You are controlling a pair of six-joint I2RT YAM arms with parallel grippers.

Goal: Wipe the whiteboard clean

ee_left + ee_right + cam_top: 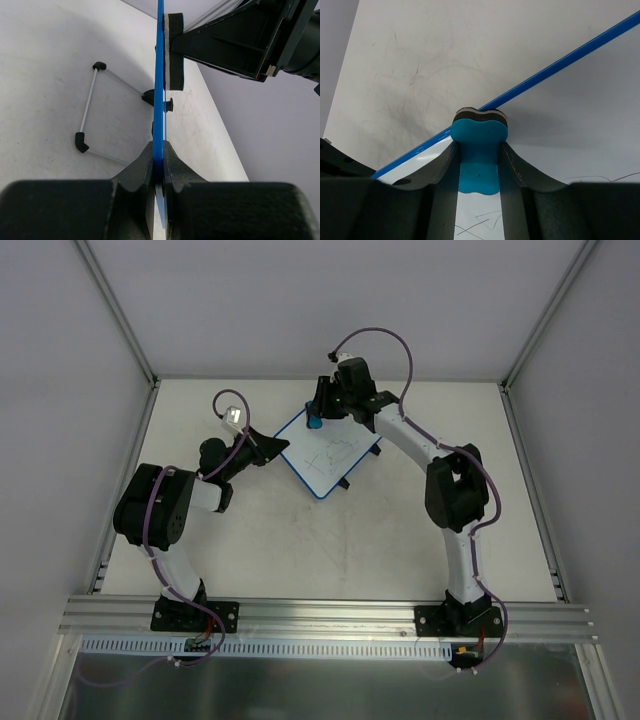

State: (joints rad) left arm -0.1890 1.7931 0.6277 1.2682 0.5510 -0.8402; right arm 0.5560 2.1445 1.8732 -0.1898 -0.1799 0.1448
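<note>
The whiteboard [335, 455], a smooth white rectangle with rounded corners and a thin blue rim, lies at the far middle of the scuffed matte table [300, 560], with faint pen lines across it. The left gripper [276, 443] is clenched on its rim (edge-on from that wrist). The right gripper [318, 412] grasps one bone-shaped blue eraser [479, 132], its dark felt face against the board. Two black tabs [345, 483] sit on one edge.

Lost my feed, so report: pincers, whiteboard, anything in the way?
Left pincer shut on whiteboard edge. Right pincer shut on blue eraser, pad against board face. Pen lines unwiped. Wire stand on table behind board, off the eraser's path.
</note>
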